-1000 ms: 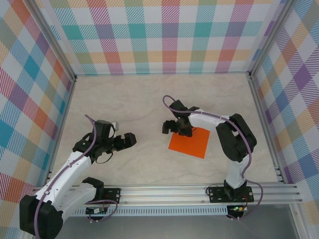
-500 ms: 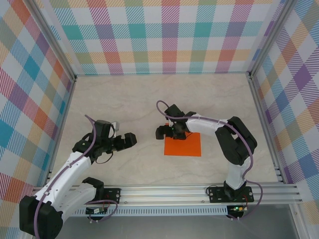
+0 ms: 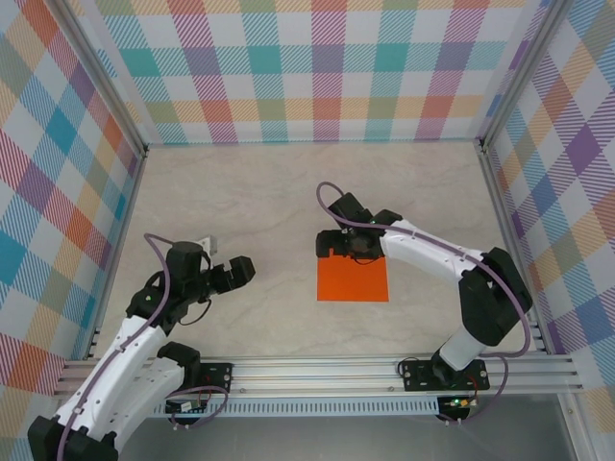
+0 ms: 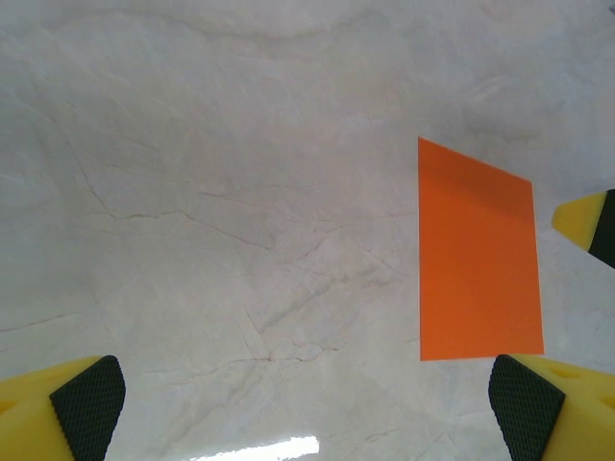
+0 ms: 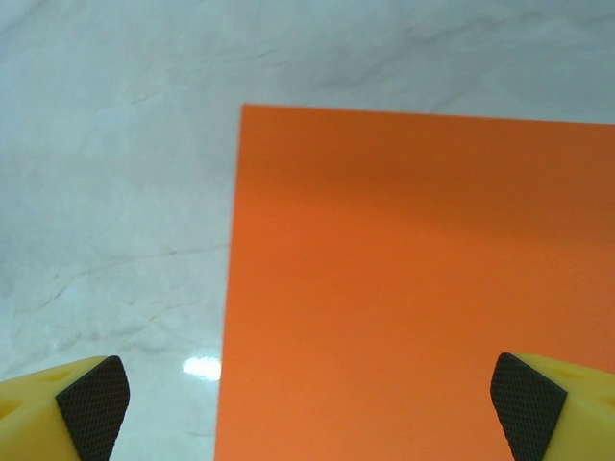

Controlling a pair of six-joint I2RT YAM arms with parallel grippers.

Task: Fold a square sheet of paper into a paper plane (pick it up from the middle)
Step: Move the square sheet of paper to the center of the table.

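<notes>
Swung square to the pale marbled table [image 3: 240, 192] since a second ago, the thin bright orange square sheet of paper [image 3: 354, 281] lies flat, slightly wider side to side. My right gripper [image 3: 342, 248] gapes at its far edge, and my left gripper [image 3: 237, 272] gapes well apart from it.

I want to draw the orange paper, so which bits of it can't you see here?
Top view: part of the far edge of the square sheet of paper is under the right arm's jaws; whether they touch it cannot be told.
Right wrist view: the sheet runs off the right and bottom picture edges.
Left wrist view: a yellow tip beside the sheet is cut off by the right edge.
</notes>
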